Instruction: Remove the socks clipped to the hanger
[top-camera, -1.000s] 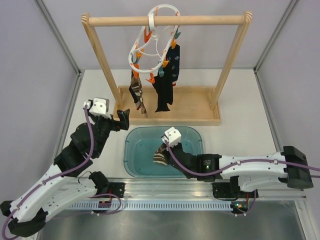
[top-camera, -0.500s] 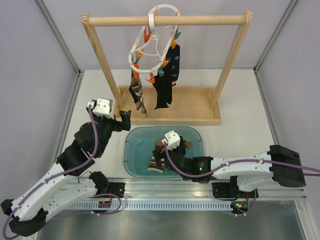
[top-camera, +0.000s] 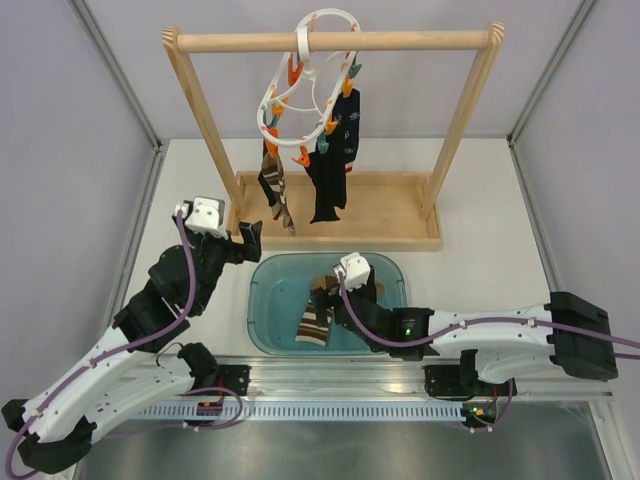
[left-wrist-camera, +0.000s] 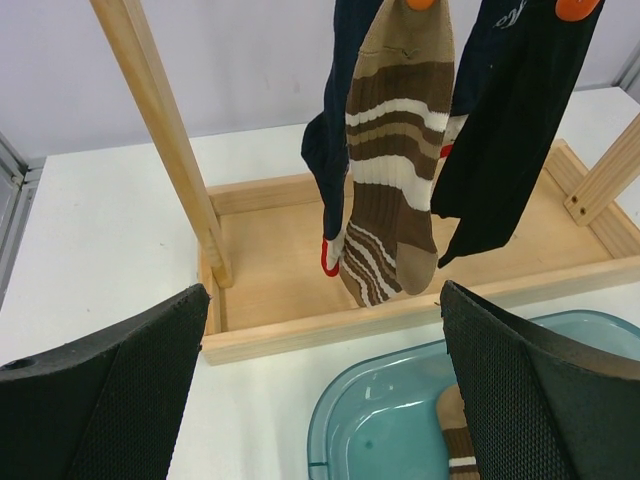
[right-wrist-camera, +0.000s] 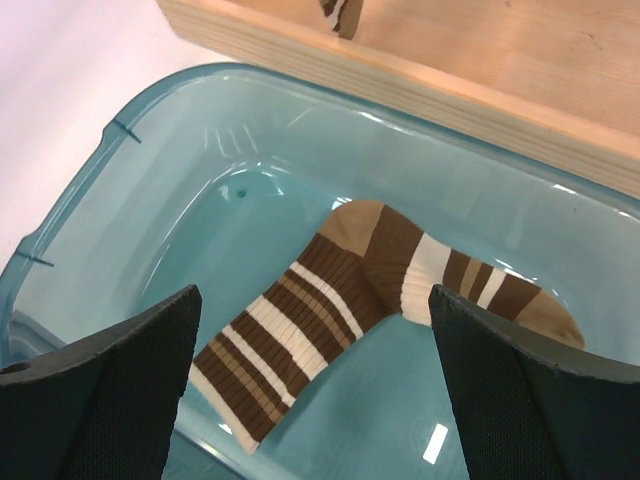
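Note:
The white hanger (top-camera: 305, 95) hangs by its hook from the wooden rail. Clipped under it are a brown striped sock (top-camera: 276, 190) (left-wrist-camera: 392, 150) and dark socks (top-camera: 330, 170) (left-wrist-camera: 510, 120). Another striped sock (top-camera: 315, 322) (right-wrist-camera: 340, 300) lies loose and flat in the teal bin (top-camera: 265, 300). My right gripper (top-camera: 345, 295) (right-wrist-camera: 312, 295) hovers open just above that sock, with nothing between its fingers. My left gripper (top-camera: 248, 235) (left-wrist-camera: 325, 290) is open and empty, high up to the left of the bin, facing the hanging socks from a short distance.
The wooden rail frame (top-camera: 330, 42) stands at the back on its tray-like base (top-camera: 390, 215) (left-wrist-camera: 270, 260), with slanted posts on either side. The bin's rim (left-wrist-camera: 350, 400) (right-wrist-camera: 120, 130) lies right before that base. Grey walls close in both sides.
My right gripper opened and let go of the striped sock, which now lies flat in the bin. The gripper has moved down a little. The left arm barely moved.

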